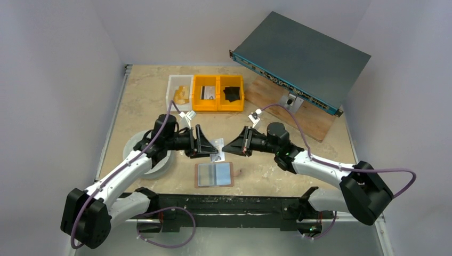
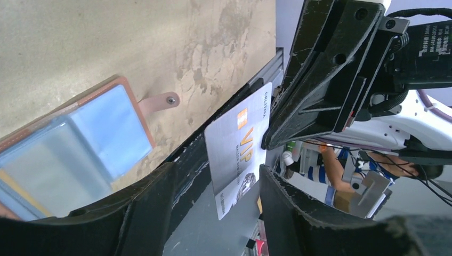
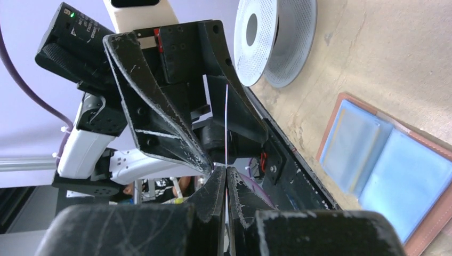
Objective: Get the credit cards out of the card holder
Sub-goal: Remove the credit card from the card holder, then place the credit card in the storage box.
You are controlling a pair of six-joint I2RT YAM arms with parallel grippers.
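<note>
A silver credit card (image 2: pixel 237 146) with gold VIP lettering hangs in the air between the two grippers, well above the table. My right gripper (image 3: pixel 226 170) is shut on one end of it; in the right wrist view the card (image 3: pixel 226 122) shows edge-on as a thin line. My left gripper (image 2: pixel 213 170) is open, its fingers standing on either side of the card's other end with gaps showing. The card holder (image 1: pixel 215 174) lies open and flat below them, its pale blue inner faces up and its snap tab (image 2: pixel 162 100) out to the side.
Two yellow bins (image 1: pixel 217 92) and a white bin (image 1: pixel 178 90) stand at the back of the table. A grey metal case (image 1: pixel 298 56) rests on a wooden board at the back right. A round grey disc (image 1: pixel 144 154) lies under the left arm.
</note>
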